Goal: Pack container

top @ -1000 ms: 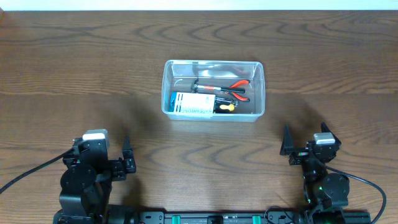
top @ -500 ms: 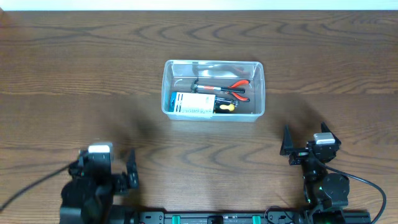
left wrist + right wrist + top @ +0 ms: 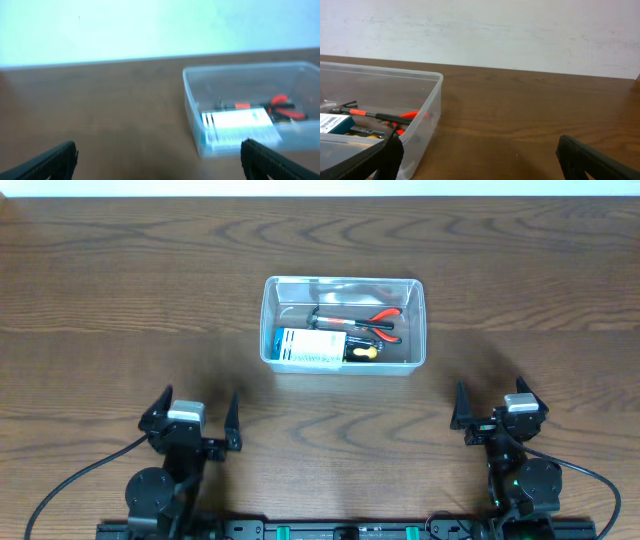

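The left wrist view is blurred throughout: the container (image 3: 191,102) at 3 o'clock shows only as a pale outline, cut off at the right edge, with a white smear for the blue-and-white box (image 3: 239,129) and orange streaks behind it. In the right wrist view the container (image 3: 432,107) sits at 9 o'clock and runs off the left edge, so only one rounded corner shows, and the box is cropped to a sliver. In both wrist views just the two dark fingers (image 3: 54,159) (image 3: 594,161) poke in at the bottom corners, tips only

From overhead the clear container (image 3: 345,281) stands on the desk (image 3: 120,300) a little toward 12 o'clock from the middle, well apart from both arms. Its contents overlap and are small: one blue-and-white box (image 3: 308,348) lies at the 7 o'clock side, one pair of red-handled pliers (image 3: 384,319) toward 2 o'clock, one dark slim tool (image 3: 332,323) between them whose kind I cannot tell, and one yellow-and-black handle (image 3: 366,352) partly tucked beside the box. That makes four items, as far as can be counted

Two arms, two hands. The left hand (image 3: 199,398) at 7 o'clock has its fingers spread wide and grips nothing. The right hand (image 3: 489,394) at 5 o'clock is likewise spread wide and empty; its base is cut off by the bottom edge
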`<control>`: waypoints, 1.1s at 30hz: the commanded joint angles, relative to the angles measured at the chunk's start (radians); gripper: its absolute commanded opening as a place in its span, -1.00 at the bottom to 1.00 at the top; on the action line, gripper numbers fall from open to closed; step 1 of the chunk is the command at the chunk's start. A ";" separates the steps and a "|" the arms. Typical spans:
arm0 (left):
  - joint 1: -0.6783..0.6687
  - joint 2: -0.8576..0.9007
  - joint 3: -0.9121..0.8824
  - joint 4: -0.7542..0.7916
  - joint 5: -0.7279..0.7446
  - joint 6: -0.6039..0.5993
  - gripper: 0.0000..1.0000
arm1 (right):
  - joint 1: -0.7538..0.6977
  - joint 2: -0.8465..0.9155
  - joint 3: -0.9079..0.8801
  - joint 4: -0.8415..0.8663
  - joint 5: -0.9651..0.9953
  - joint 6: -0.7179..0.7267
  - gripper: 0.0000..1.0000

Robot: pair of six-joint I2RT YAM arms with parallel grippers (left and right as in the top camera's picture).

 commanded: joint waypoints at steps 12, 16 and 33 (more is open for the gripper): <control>-0.005 -0.008 -0.255 0.250 0.114 0.102 0.96 | 0.003 -0.007 -0.005 0.000 -0.007 -0.011 0.99; -0.005 -0.008 -0.255 0.250 0.108 0.050 0.96 | 0.003 -0.008 -0.005 0.000 -0.007 -0.011 0.99; -0.005 -0.006 -0.255 0.252 0.115 -0.078 0.96 | 0.003 -0.008 -0.005 0.000 -0.007 -0.011 0.99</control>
